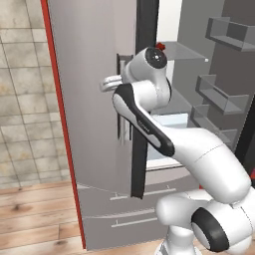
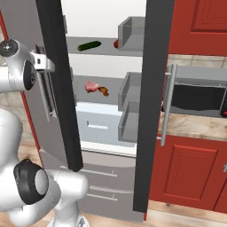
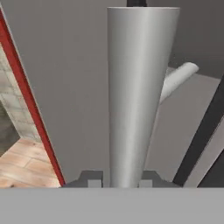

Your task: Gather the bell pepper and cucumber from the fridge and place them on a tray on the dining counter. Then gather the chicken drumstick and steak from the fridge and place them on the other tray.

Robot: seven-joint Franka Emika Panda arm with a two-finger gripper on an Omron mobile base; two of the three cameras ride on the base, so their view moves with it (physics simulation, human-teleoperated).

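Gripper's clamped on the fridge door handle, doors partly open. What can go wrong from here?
1. The gripper holds the handle only by its fingertips; a swing off the door's arc might slip it off.
2. The left door stands across the opening, likely blocking reach to the cucumber and steak.
3. The elbow sits close to that door's edge and may bump it.

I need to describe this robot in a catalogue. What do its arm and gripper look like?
The arm is glossy white with rounded, tube-like links, black bands along the joints, and dark round caps on the joint ends. The gripper shows small grey finger tips. No cables are visible.
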